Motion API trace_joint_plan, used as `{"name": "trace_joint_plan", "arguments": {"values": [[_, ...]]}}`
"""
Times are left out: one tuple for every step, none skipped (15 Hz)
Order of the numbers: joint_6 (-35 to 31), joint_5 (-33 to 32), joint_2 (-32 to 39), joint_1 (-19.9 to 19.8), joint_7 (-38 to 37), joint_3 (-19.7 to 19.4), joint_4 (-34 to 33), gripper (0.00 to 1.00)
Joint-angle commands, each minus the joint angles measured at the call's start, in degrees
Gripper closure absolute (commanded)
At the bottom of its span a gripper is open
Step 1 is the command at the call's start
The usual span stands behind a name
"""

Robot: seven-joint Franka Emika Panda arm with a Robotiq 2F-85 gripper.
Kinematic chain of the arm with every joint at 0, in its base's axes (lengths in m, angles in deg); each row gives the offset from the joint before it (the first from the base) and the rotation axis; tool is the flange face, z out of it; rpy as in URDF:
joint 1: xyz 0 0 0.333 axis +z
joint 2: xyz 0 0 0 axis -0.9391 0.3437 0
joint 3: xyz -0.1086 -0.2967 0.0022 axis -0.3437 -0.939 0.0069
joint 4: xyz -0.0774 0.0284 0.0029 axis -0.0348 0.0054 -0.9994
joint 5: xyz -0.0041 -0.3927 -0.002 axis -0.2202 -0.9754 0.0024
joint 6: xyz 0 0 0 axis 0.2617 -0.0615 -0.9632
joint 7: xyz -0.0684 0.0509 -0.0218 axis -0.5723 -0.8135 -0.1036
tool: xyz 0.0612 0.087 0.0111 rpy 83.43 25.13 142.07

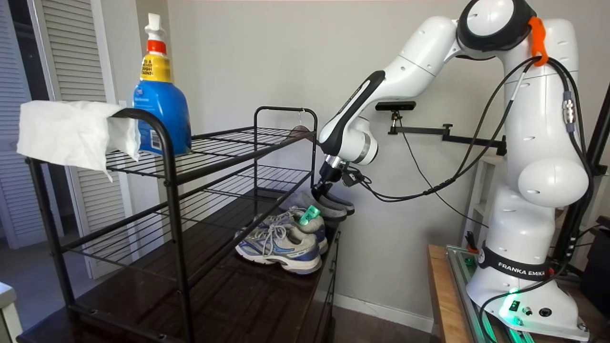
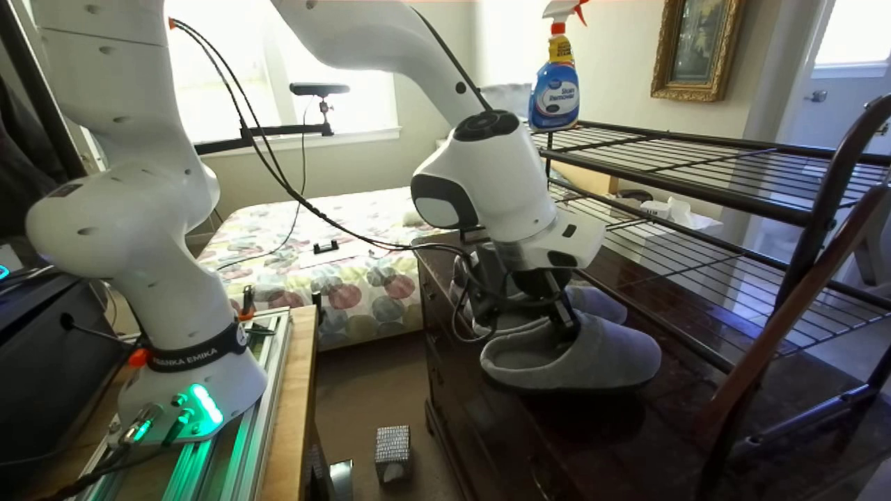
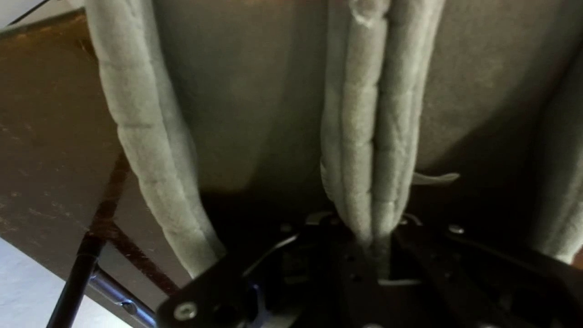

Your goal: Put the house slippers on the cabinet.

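The two grey house slippers sit side by side over the end of the dark brown cabinet's glossy top (image 1: pixel 243 300), seen in both exterior views (image 1: pixel 329 208) (image 2: pixel 612 355). In an exterior view the cabinet top (image 2: pixel 592 435) lies right under the near slipper; I cannot tell whether the soles touch it. In the wrist view the slippers (image 3: pixel 150 136) point toward me, with their adjoining inner rims pressed together between my fingers. My gripper (image 3: pixel 375 237) is shut on these rims, pointing down; it also shows in both exterior views (image 1: pixel 320 189) (image 2: pixel 564 327).
Grey-white laced sneakers (image 1: pixel 281 247) stand on the cabinet beside the slippers. A black wire rack (image 1: pixel 177 228) stands along the cabinet, close to the slippers' toes. A brown hanger (image 2: pixel 786 319) hangs from it. A blue spray bottle (image 1: pixel 162 109) and a white cloth (image 1: pixel 66 131) are on top.
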Motion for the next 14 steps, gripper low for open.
{"name": "trace_joint_plan", "arguments": {"values": [[-2.0, 4.5, 1.7, -1.2, 3.4, 2.2, -2.4, 0.97], [-2.2, 4.9, 2.0, -1.3, 3.7, 2.5, -2.7, 0.97], [-2.5, 5.0, 2.3, -1.4, 3.8, 2.8, -2.9, 0.97], [-2.8, 5.0, 2.6, -1.5, 3.9, 3.0, -3.1, 0.97], [-3.1, 5.1, 2.9, -1.5, 4.1, 3.2, -3.3, 0.97], [-3.5, 5.2, 3.2, -1.5, 4.2, 3.4, -3.5, 0.97], [-3.7, 5.1, 3.6, -1.5, 4.2, 3.6, -3.6, 0.97], [-4.2, 4.9, 4.0, -1.5, 4.3, 3.8, -3.8, 0.97], [-4.5, 4.8, 4.4, -1.5, 4.2, 3.9, -4.0, 0.97], [-4.7, 4.8, 4.8, -1.6, 4.3, 4.1, -4.4, 0.97], [-5.0, 4.8, 5.3, -1.7, 4.3, 4.3, -4.6, 0.97], [-5.2, 4.6, 5.8, -1.7, 4.2, 4.4, -4.9, 0.97], [-5.5, 4.6, 6.3, -1.8, 4.1, 4.4, -5.2, 0.97], [-5.9, 4.6, 6.6, -1.9, 4.0, 4.6, -5.4, 0.97]]}}
